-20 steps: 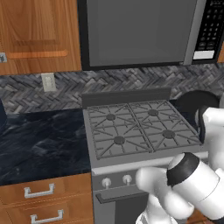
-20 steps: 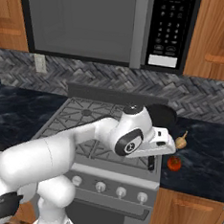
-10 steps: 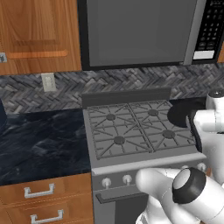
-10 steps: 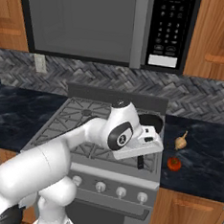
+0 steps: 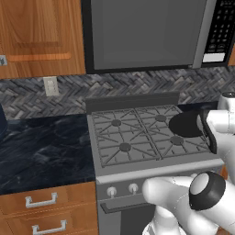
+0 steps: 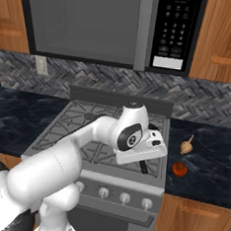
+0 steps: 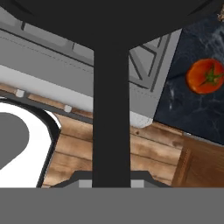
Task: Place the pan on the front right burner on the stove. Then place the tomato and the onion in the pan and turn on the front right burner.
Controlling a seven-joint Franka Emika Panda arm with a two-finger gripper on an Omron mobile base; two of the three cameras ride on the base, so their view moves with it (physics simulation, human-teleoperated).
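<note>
jaws pressed tight on the handle of the pan (image 5: 187,124), which hangs over the right side of the stove (image 5: 137,137), not yet set down. step one is in hand. next: centre it on the front right burner (image 5: 176,140) and lower. tomato (image 6: 179,168) and onion (image 6: 186,145) wait on the table (image 6: 207,160).

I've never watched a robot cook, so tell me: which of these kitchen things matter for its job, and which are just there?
Part of the job:
- pan, held by its handle in the shut gripper
- stove
- front right burner
- tomato
- onion

Just there:
- microwave
- wall outlet
- drawers
</note>
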